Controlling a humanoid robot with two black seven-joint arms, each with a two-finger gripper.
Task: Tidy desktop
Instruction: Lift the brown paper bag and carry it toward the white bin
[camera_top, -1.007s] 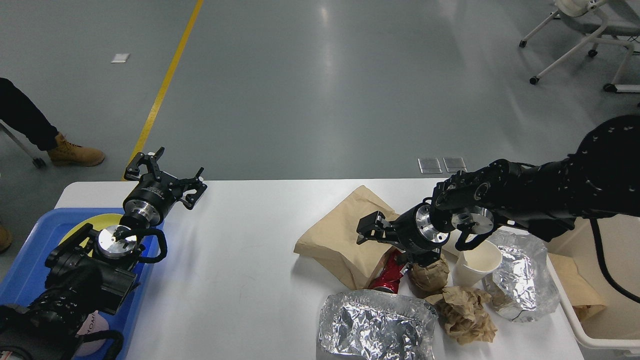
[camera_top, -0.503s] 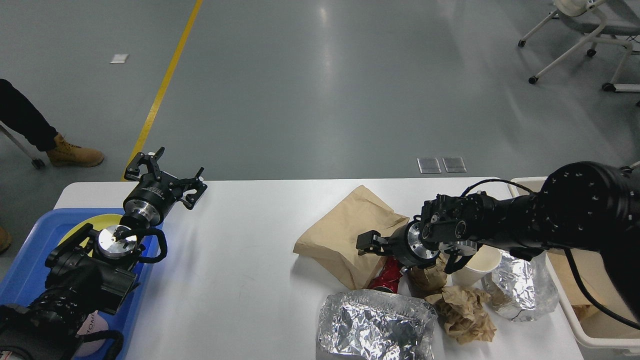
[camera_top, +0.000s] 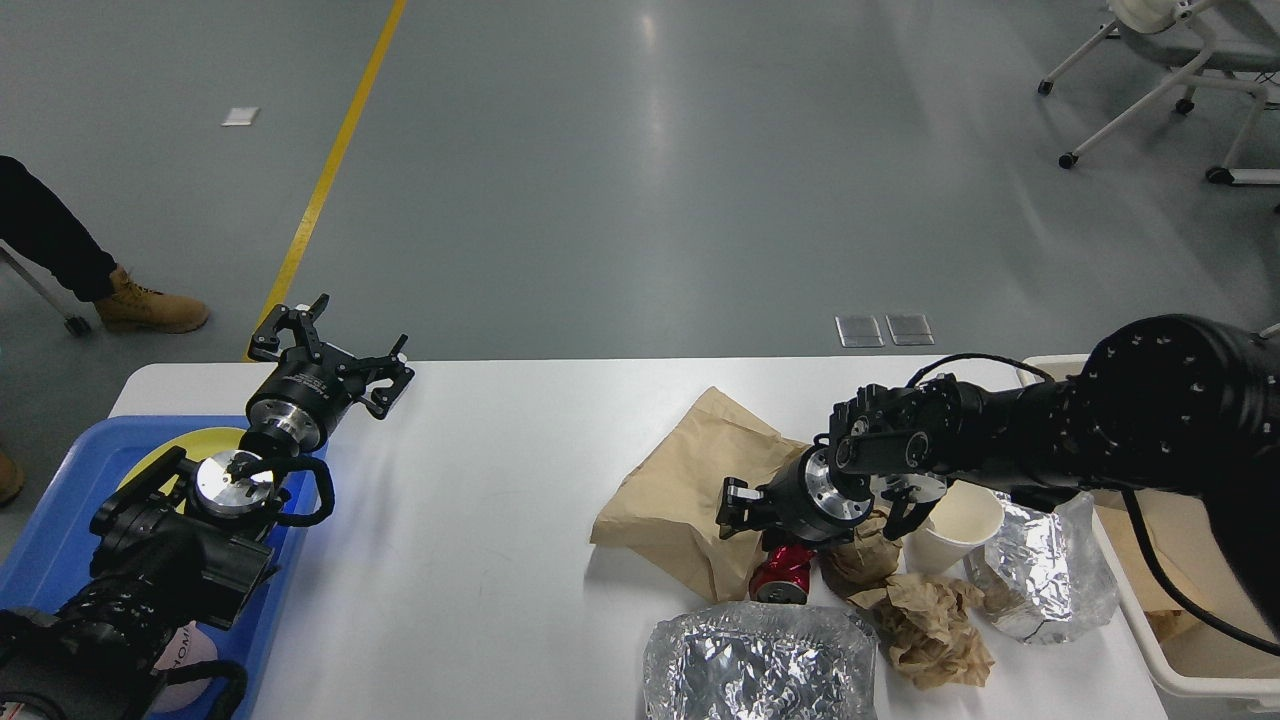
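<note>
You're looking at the desktop (camera_top: 480, 520), a smooth matte white slab with rounded corners that fills the lower half of the frame. At lower right sits a cluster of litter: a flat tan paper bag (camera_top: 672, 482), creased and lying on its side; a glossy red can (camera_top: 783, 570) just below it; a crumpled brown paper wad (camera_top: 930, 625); a white paper cup (camera_top: 955, 528) standing upright; and two wrinkled, shiny foil bags, one at the bottom edge (camera_top: 755, 665) and one further right (camera_top: 1045, 580).

Your right gripper (camera_top: 738, 506) hangs at the lower edge of the paper bag, directly above the red can. It's dark and seen nearly end-on, so you cannot tell whether its fingers are parted or together, or whether they touch the can.

Your left gripper (camera_top: 330, 352) is at the upper left corner of the desktop, fingers spread wide with nothing between them, well apart from the litter. Its arm rises over a blue plastic tray (camera_top: 55, 520) at the left edge, which holds a yellow plate (camera_top: 185, 445). A beige bin (camera_top: 1200, 640) stands at the desktop's right end.
</note>
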